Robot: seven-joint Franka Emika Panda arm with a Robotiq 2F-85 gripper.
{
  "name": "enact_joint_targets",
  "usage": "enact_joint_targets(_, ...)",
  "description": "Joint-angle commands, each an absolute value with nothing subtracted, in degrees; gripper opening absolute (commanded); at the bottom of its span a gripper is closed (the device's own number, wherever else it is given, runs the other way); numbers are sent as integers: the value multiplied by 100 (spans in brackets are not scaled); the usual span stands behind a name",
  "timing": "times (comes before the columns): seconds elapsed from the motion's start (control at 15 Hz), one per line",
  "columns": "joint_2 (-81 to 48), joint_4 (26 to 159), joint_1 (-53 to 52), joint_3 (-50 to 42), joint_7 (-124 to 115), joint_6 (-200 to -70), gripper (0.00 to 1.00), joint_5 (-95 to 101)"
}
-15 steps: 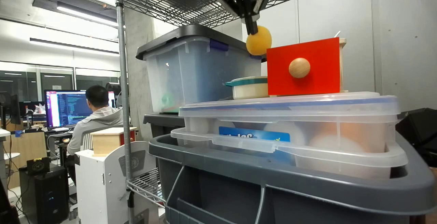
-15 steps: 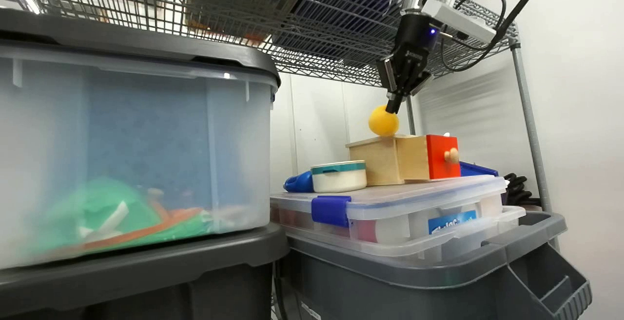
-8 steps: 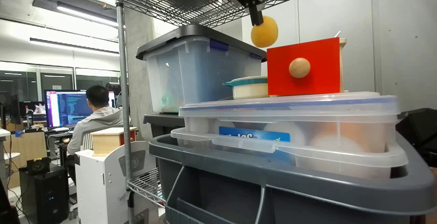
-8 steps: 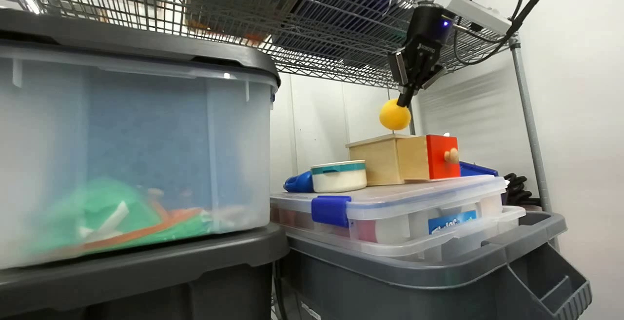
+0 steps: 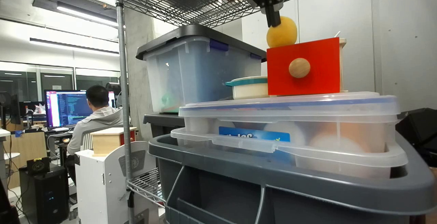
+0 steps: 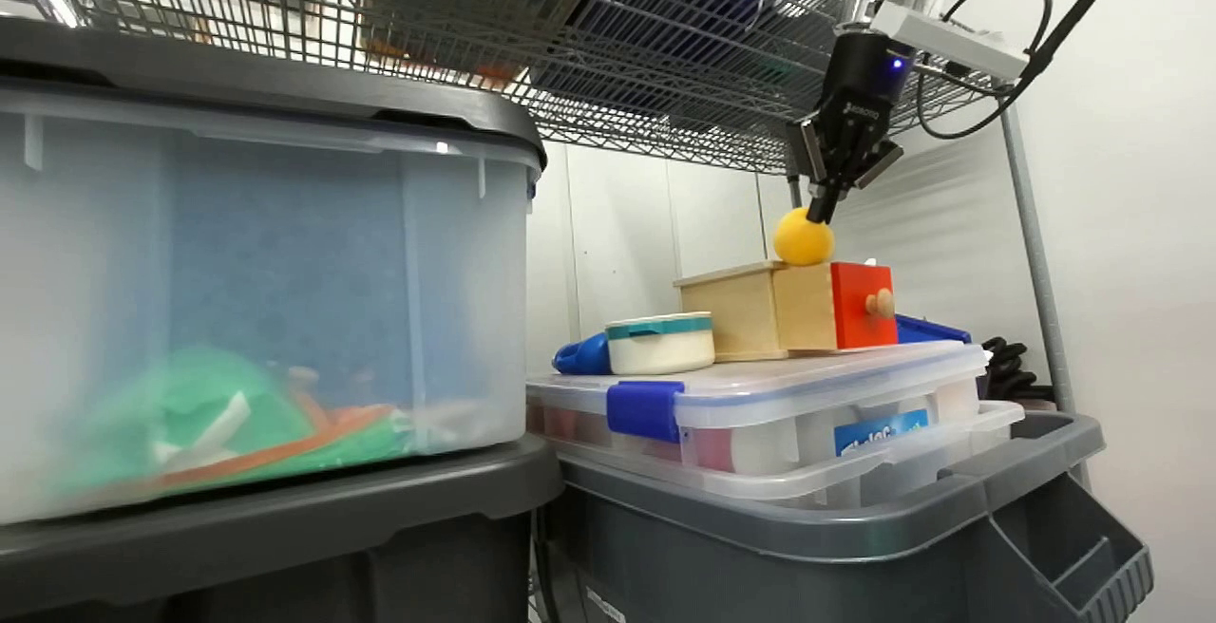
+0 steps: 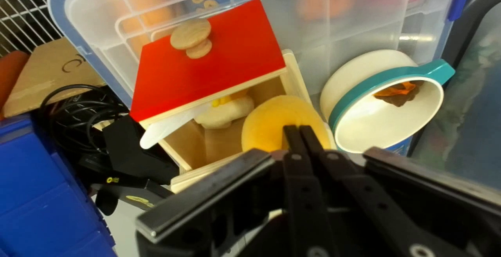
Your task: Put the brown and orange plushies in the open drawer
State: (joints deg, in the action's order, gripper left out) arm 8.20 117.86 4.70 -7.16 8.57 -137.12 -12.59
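Wire shelving [image 6: 608,82] overhead. Yellow plush [image 6: 804,239] sits at seven o'clock off the tool [image 6: 822,217] in an exterior view; wrist view, it hides part of the open drawer [image 7: 231,57] toward three o'clock. Brown-orange item [image 7: 399,94] in bowl [image 7: 375,125] hard to make out. Tool almost together, clamped on the plush.

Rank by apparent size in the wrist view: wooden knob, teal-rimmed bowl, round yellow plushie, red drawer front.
1. Red drawer front and teal-rimmed bowl, too alike to rank
2. Round yellow plushie, partly covered by the jaws
3. Wooden knob, clearly smallest
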Motion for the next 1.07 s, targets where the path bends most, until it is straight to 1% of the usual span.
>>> enact_joint_targets(0.0, 723, 11709, 558, -779, 688, -13679, 1, -1164)
enact_joint_targets(0.87, 361, 11478, 662, -766, 256, -13612, 1, -935)
enact_joint_targets(0.93, 356, 11457, 662, -766, 228, -13593, 27, -924)
enact_joint_targets(1.0, 355, 11429, 662, -765, 194, -13561, 29, -914)
